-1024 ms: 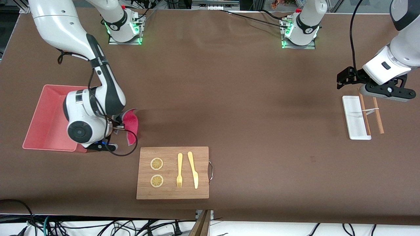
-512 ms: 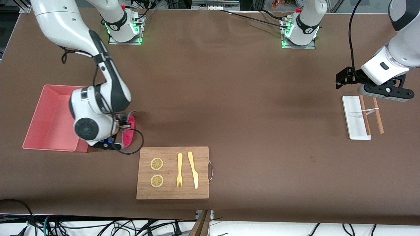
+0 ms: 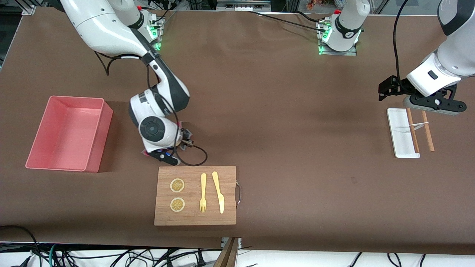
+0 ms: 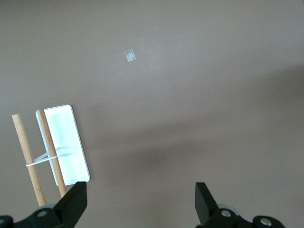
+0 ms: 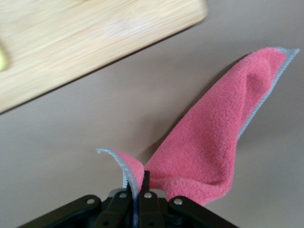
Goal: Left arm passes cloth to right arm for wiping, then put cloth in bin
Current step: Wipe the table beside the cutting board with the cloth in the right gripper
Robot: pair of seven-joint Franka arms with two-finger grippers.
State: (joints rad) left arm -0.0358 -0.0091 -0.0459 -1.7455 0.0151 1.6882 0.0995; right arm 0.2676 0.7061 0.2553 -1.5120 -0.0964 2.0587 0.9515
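Pinching the small floppy magenta-pink cloth (image 5: 216,128) by one grey-edged corner, the right gripper (image 5: 138,190) is clenched tight on the fabric; in the right wrist view the cloth spreads away from the black fingers (image 5: 146,183) and lies against the brown bench (image 3: 282,111); the pale edge of the rectangular wooden cutting board (image 5: 85,42) shows close by; in the front view the white right arm with black joints (image 3: 156,107) reaches down from its base to a spot just beside the board's edge farthest from the camera, clear of the salmon-pink rectangular plastic bin (image 3: 105,122), and hides almost all of the cloth, only a sliver of pink showing under the wrist; the bin stands toward the right arm's end of the bench, apart from the gripper, with nothing visible in it; on the board lie two round lemon slices (image 3: 177,185), a yellow fork (image 3: 203,193) and a yellow knife (image 3: 218,191); the white left arm (image 3: 441,70) waits toward its own end of the bench; the left gripper (image 4: 140,202) hangs released, fingers spread wide and holding nothing, over the small white rectangular tray (image 3: 399,129); two wooden sticks (image 3: 427,130), tied with a white band, lean across the tray's edge.
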